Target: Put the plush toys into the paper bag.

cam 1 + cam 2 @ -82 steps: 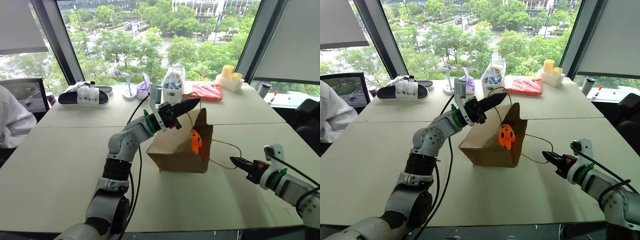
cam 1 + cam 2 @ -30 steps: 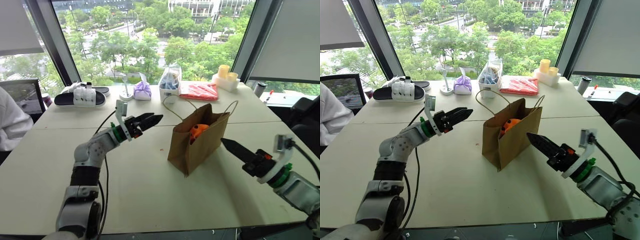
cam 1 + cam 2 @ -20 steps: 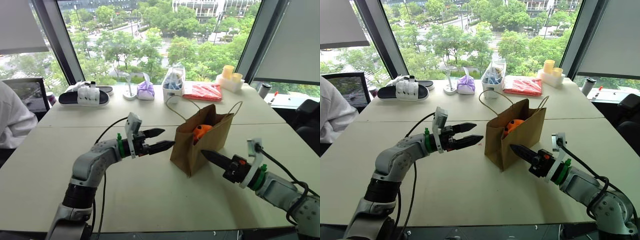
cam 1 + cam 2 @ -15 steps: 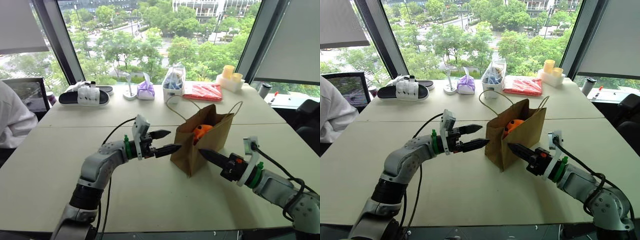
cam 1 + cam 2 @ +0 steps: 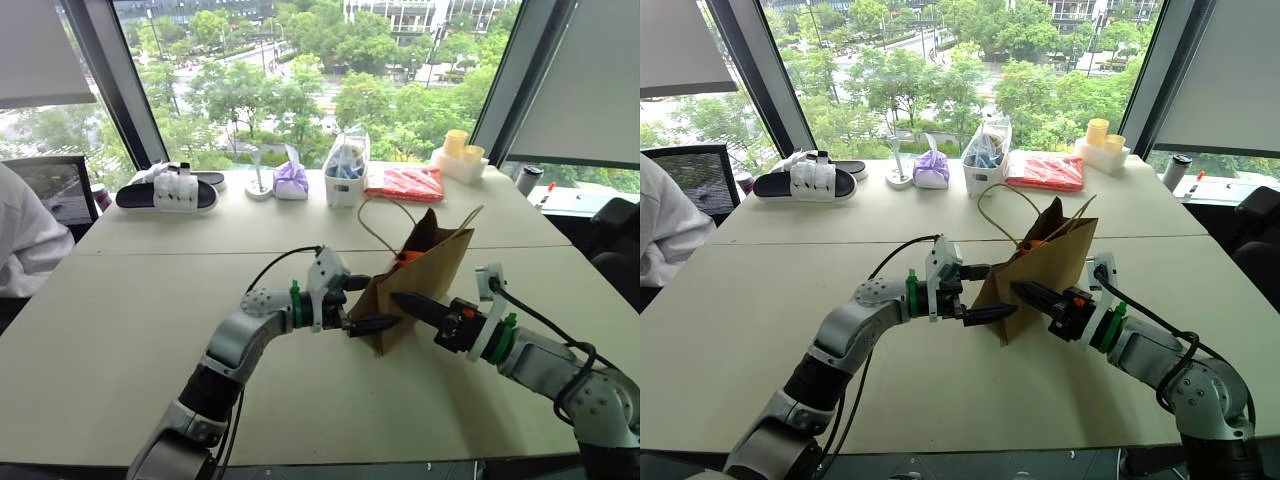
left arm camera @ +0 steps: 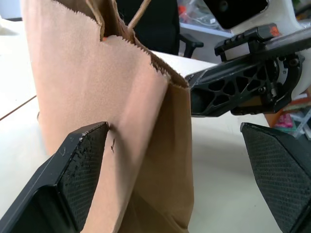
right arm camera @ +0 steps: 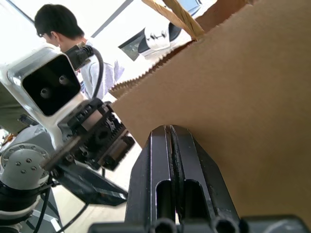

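A pale cream bench (image 5: 120, 330), seamed into panels, stands before tall windows looking onto green trees. Near its middle the brown kraft paper bag (image 5: 425, 275) stands tilted, with the orange rounded plush toy (image 5: 408, 257) peeking from its mouth. The left pincer (image 5: 362, 307) spreads wide around the bag's near corner; the right pincer (image 5: 403, 299), closed, presses its tip against the bag's side. Along the far edge lie a black-and-white slipper (image 5: 165, 193), a purple cloth pouch (image 5: 291, 181), a clear plastic bag (image 5: 346, 163) and a red packet (image 5: 405, 183).
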